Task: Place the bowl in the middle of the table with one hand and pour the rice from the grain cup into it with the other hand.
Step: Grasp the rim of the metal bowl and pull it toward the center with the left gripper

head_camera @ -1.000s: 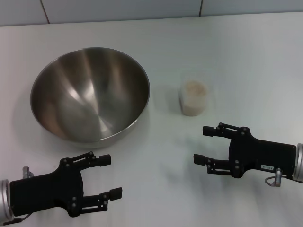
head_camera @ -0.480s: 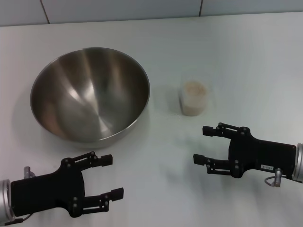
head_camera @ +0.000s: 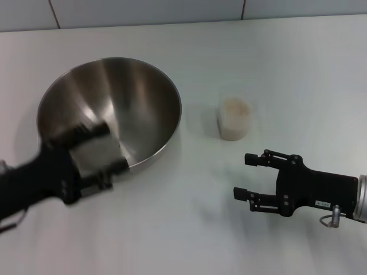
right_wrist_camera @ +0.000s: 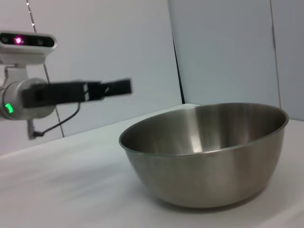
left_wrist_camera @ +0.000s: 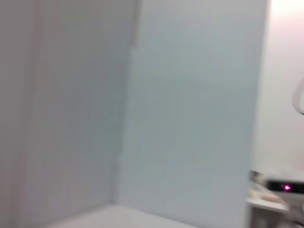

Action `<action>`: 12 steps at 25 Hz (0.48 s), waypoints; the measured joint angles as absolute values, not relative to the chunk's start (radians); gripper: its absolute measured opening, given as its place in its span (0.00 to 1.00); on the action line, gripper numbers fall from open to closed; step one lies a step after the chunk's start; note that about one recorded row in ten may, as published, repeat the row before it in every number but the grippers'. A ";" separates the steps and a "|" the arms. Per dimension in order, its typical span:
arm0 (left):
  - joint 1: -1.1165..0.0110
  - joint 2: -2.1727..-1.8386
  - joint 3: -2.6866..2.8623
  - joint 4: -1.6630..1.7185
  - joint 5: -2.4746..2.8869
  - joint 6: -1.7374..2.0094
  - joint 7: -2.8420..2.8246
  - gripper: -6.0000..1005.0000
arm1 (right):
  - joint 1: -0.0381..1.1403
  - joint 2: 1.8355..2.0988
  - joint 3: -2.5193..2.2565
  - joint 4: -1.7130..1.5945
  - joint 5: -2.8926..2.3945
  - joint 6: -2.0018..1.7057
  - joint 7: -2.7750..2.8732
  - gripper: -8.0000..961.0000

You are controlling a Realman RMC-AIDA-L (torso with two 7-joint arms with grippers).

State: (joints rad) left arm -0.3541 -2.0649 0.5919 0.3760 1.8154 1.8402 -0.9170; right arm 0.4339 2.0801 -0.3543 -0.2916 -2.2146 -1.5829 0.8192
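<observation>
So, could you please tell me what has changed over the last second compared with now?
The left pincer has swung up and forward from the near edge of the table to the bowl, and now sits over its near rim, open, gripping nothing. The right pincer has stayed open, short of the cup of rice. Bowl and cup have not moved.

White table point(head_camera: 298, 74), steel bowl point(head_camera: 137, 97), rice-filled grain cup point(head_camera: 234, 119)
</observation>
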 joint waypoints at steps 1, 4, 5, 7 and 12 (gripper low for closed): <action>-0.358 -2.065 0.559 0.375 1.779 1.816 -0.908 0.82 | 0.435 2.080 -0.354 -0.287 -2.214 -1.583 0.813 0.83; -0.367 -2.067 0.518 0.367 1.736 1.770 -0.896 0.82 | 0.436 2.080 -0.353 -0.283 -2.214 -1.582 0.805 0.83; -0.374 -2.068 0.502 0.362 1.716 1.745 -0.890 0.82 | 0.437 2.080 -0.353 -0.282 -2.214 -1.582 0.804 0.83; -0.393 -2.069 0.488 0.349 1.677 1.691 -0.868 0.82 | 0.438 2.080 -0.353 -0.282 -2.213 -1.581 0.800 0.83; -0.438 -2.073 0.485 0.336 1.589 1.550 -0.824 0.82 | 0.441 2.080 -0.353 -0.281 -2.212 -1.580 0.799 0.83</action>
State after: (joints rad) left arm -0.4377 -2.0729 0.4849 0.3361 1.5892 1.5501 -0.8239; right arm 0.4407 2.0801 -0.3527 -0.2809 -2.2120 -1.5805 0.7990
